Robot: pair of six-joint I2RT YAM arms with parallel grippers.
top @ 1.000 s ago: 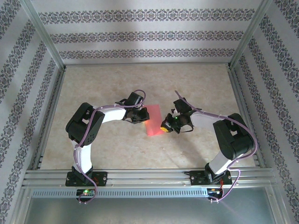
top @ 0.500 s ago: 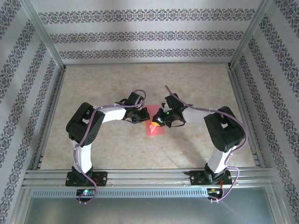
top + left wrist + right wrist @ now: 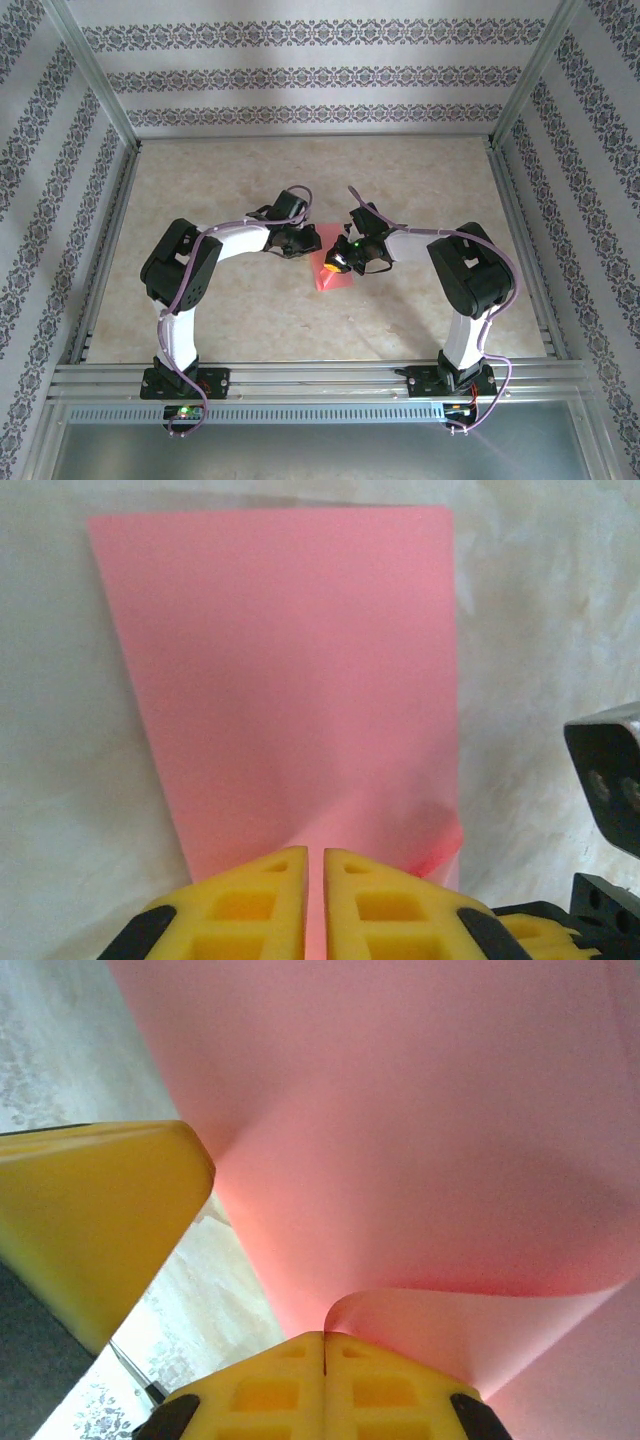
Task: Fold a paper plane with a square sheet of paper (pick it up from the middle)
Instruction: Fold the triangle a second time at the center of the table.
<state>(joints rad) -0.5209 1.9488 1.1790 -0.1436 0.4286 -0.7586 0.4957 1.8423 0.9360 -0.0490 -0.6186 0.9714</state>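
Curling upward: salmon-pink square sheet of paper (image 3: 420,1110) on marbled tabletop (image 3: 420,180); right end effector (image 3: 323,1338) pinching its lifted edge; left end effector (image 3: 313,855) slightly open at another edge.

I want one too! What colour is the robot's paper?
The paper is plain salmon pink, clearest in the left wrist view.

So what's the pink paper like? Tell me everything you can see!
The paper is plain salmon pink, thin and matte, with no marks. Most of it lies flat on the table, between the two arms. The left gripper is slightly open over one edge, where a small crease shows. The right gripper pinches another edge and lifts it, so that side curls over.
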